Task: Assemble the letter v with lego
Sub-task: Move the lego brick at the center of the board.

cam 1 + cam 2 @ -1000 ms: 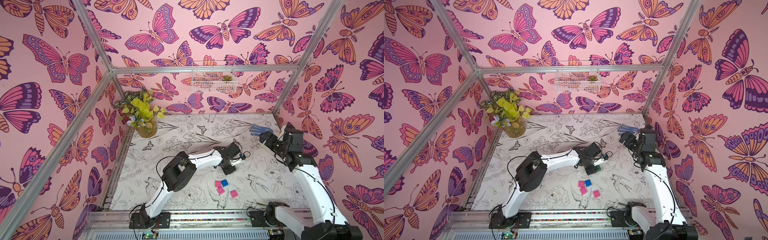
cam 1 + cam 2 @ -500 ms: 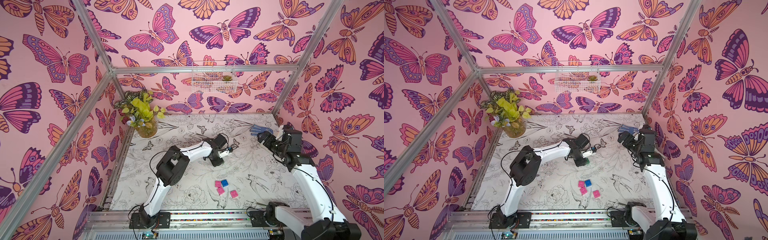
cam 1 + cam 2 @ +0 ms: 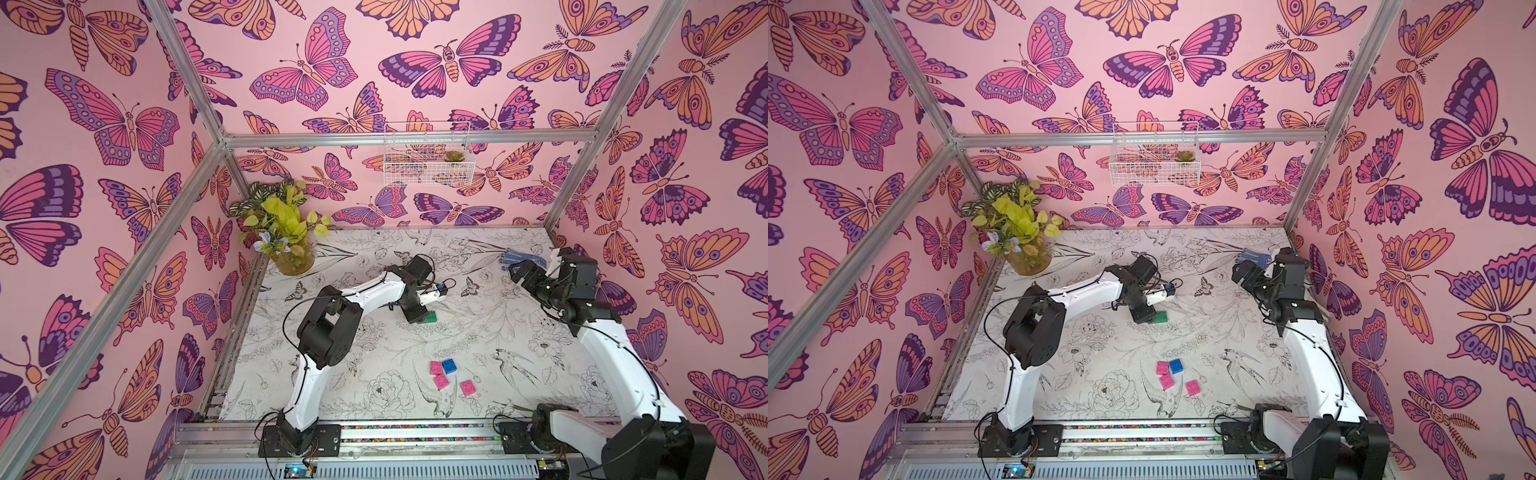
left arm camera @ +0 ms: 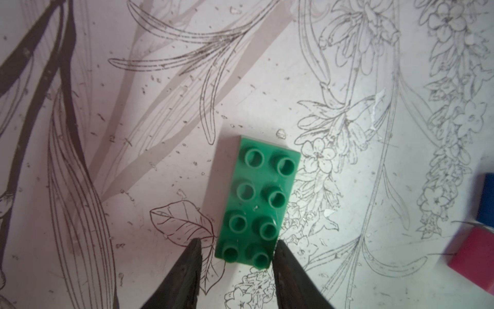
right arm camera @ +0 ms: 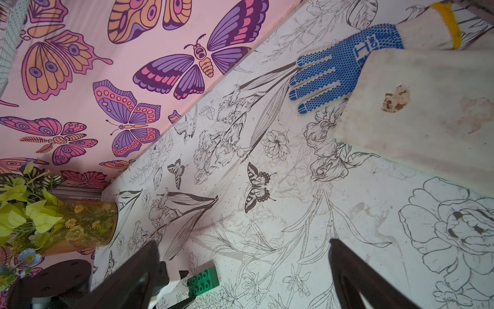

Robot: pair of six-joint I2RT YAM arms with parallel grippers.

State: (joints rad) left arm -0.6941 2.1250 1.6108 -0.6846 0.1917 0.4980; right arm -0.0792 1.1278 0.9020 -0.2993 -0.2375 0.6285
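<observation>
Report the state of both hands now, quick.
Left hand: partly open, astride one end of the long green studded plastic brick, not clamping it.
Right hand: wide open, empty.

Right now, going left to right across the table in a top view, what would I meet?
Potted plant → green brick → blue brick → lone pink brick → blue glove.
</observation>
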